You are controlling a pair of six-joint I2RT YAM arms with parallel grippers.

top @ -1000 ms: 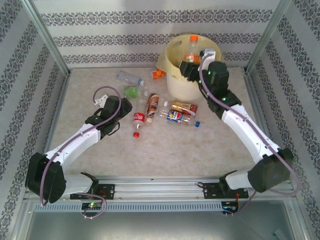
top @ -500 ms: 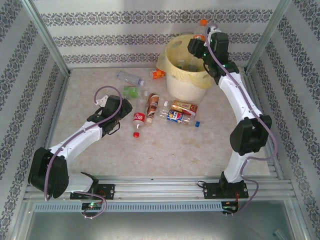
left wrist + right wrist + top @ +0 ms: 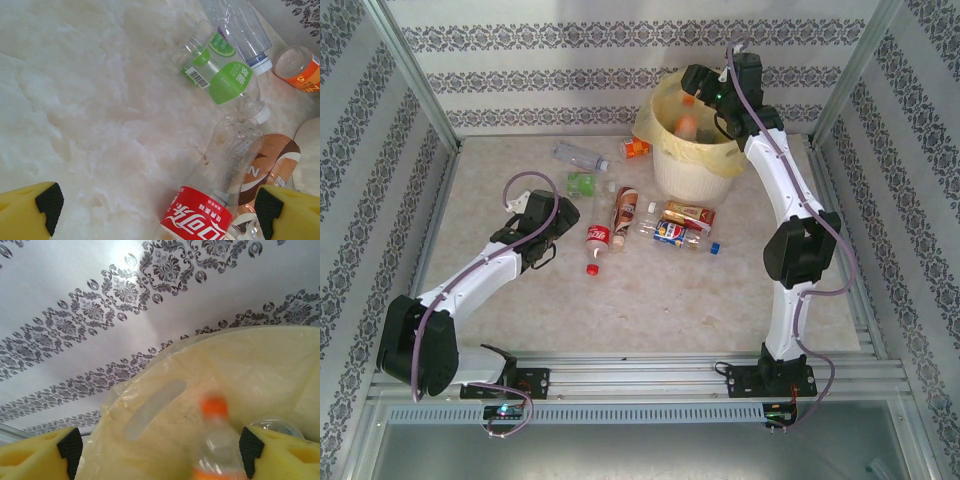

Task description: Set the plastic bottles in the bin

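I'm watching the right gripper [image 3: 160, 447] hovering over the bin [image 3: 692, 175], jaws spread wide. A blurred orange-capped bottle [image 3: 216, 440] is showing between them inside the bag [image 3: 260, 370], touching neither. The left gripper [image 3: 159, 202] is hanging just as wide above the table [image 3: 650, 310], over a red-label bottle [image 3: 220, 170] among the other bottles [image 3: 670, 228].

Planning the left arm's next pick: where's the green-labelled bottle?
Top view: the green-labelled bottle lies left of the bin, between the clear bottle and the red-labelled bottle.
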